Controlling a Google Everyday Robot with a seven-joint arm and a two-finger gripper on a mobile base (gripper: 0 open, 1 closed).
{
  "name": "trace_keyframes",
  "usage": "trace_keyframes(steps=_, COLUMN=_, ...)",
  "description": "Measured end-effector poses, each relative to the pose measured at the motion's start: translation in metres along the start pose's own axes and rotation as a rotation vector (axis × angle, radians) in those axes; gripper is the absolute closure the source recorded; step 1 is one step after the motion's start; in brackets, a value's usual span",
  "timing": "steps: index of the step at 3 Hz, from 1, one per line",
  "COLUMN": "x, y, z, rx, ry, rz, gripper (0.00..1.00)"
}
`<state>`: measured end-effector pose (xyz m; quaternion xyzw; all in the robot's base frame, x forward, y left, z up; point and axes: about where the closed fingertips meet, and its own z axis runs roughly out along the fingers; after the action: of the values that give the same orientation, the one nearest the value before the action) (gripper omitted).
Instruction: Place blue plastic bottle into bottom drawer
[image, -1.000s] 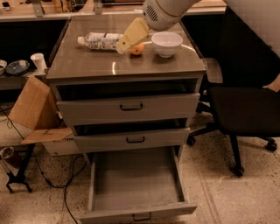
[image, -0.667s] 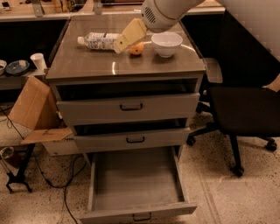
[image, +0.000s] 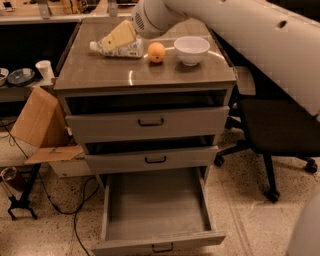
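At the left of the worktop (image: 150, 75) the blue plastic bottle (image: 125, 51) lies on its side, just where it lay 1 second ago. The pincer (image: 119, 36) is what has changed: it has slid left from above the orange (image: 156, 52) and now sits over the bottle's middle, touching it or just above it. I cannot tell whether it is wide, narrow or clamped. Further right, the orange and the white bowl (image: 191, 49) stand undisturbed. Below, the bottom drawer (image: 155, 205) is pulled out with nothing inside. In my judgement the grasp is now at hand, and the lift and the carry down to the drawer are still to do.
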<state>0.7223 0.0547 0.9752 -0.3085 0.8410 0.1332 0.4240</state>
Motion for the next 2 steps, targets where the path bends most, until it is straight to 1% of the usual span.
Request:
trace_keyframes(steps=1, x=-0.028, y=0.002, z=0.037, rx=-0.001, ry=-0.095, rz=-0.013, gripper=0.0)
trace_keyframes(steps=2, x=-0.049, y=0.007, z=0.079, rx=-0.004, ry=-0.155, rz=-0.056, gripper=0.0)
